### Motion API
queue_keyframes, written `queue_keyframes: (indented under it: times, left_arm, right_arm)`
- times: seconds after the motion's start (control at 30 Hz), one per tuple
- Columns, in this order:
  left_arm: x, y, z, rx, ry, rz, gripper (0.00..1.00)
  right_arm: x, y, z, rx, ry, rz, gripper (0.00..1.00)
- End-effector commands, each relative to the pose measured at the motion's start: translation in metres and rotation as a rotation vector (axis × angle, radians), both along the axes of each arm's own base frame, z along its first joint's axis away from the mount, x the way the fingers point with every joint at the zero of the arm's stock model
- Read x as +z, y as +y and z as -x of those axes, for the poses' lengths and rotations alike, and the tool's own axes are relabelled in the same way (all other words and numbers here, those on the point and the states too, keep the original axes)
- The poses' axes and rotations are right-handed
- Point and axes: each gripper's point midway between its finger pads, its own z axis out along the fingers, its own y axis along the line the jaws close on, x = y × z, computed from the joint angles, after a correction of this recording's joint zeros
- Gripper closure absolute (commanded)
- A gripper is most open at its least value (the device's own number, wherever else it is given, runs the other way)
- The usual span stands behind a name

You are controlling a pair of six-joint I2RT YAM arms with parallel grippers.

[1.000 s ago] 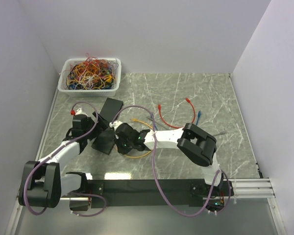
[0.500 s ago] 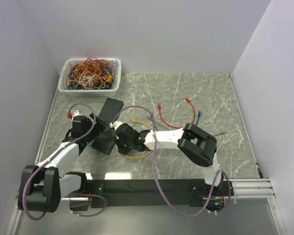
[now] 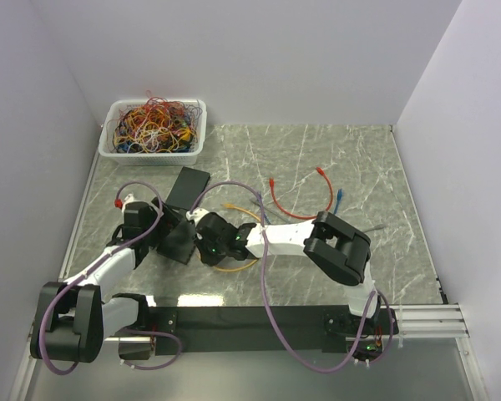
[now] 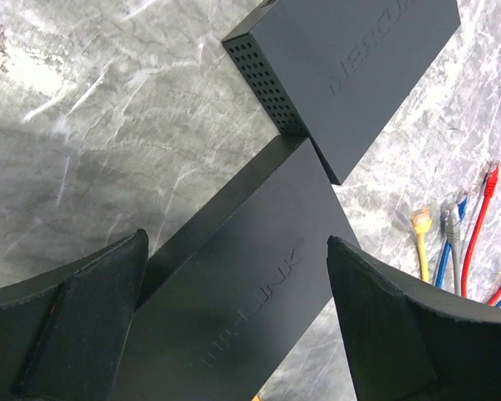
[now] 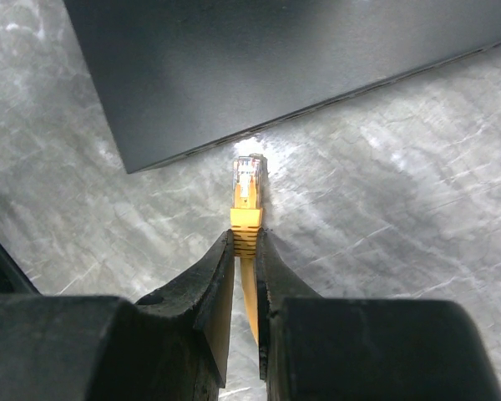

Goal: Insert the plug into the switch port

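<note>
The plug (image 5: 249, 178), a clear tip on a yellow boot, lies low over the tabletop (image 3: 317, 159) with its nose aimed at the near edge of the black switch (image 5: 259, 67). A narrow strip of marble shows between them, so we see it just short of the switch and not in any port. From this angle we cannot make out the ports themselves.

The right fingers (image 5: 224, 261) are pinched nearly together on the ribbed boot right behind the clear tip. The yellow cable (image 3: 234, 266) runs back between them and curls in a loop on the tabletop under the right arm.

In the left wrist view we read raised lettering on the switch's top. The left fingers (image 4: 121, 280) stand spread wide, one on either side of its body, and have hold of nothing. We cannot tell whether they touch its sides. The switch's far corner appears to meet a second black box (image 4: 359, 67), which has a perforated side.

Beyond the right arm lie a red cable (image 3: 288, 207) and a blue cable (image 3: 338, 200). At the far left corner sits a white bin (image 3: 153, 154) heaped with tangled cables.
</note>
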Motion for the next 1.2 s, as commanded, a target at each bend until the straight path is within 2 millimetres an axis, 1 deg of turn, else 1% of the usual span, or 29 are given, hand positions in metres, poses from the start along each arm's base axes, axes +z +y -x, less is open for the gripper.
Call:
queue_keyframes:
  times: [0.0,0.3,0.57,0.63,0.73,0.9,1.0,1.07,1.17]
  left_arm:
    - [0.000,-0.005,0.002,-0.008,-0.010,0.031,0.06]
    - [0.000,-0.006,0.000,-0.019,-0.015,0.028,0.08]
    - [0.001,-0.008,0.000,-0.030,-0.023,0.028,0.08]
    - [0.002,-0.008,0.000,-0.033,-0.024,0.029,0.09]
    - [0.001,-0.009,0.000,-0.038,-0.023,0.029,0.09]
    - [0.000,-0.009,0.000,-0.040,-0.020,0.027,0.09]
    - [0.001,-0.009,0.000,-0.040,-0.022,0.027,0.09]
    - [0.001,-0.010,0.000,-0.043,-0.023,0.027,0.09]
    - [0.001,-0.010,0.000,-0.045,-0.025,0.026,0.09]
  right_arm:
    - [0.035,0.011,0.005,0.016,-0.031,-0.082,1.00]
    - [0.041,0.012,-0.001,-0.002,-0.056,-0.084,1.00]
    - [0.039,0.015,-0.006,-0.013,-0.066,-0.066,1.00]
    - [0.038,0.014,-0.010,-0.030,-0.077,-0.060,1.00]
    - [0.040,0.016,-0.011,-0.032,-0.081,-0.067,1.00]
    - [0.043,0.022,-0.012,-0.025,-0.078,-0.077,1.00]
    - [0.041,0.024,-0.012,-0.024,-0.070,-0.082,1.00]
    - [0.043,0.026,-0.007,-0.011,-0.059,-0.101,1.00]
    - [0.042,0.027,-0.006,-0.007,-0.058,-0.100,1.00]
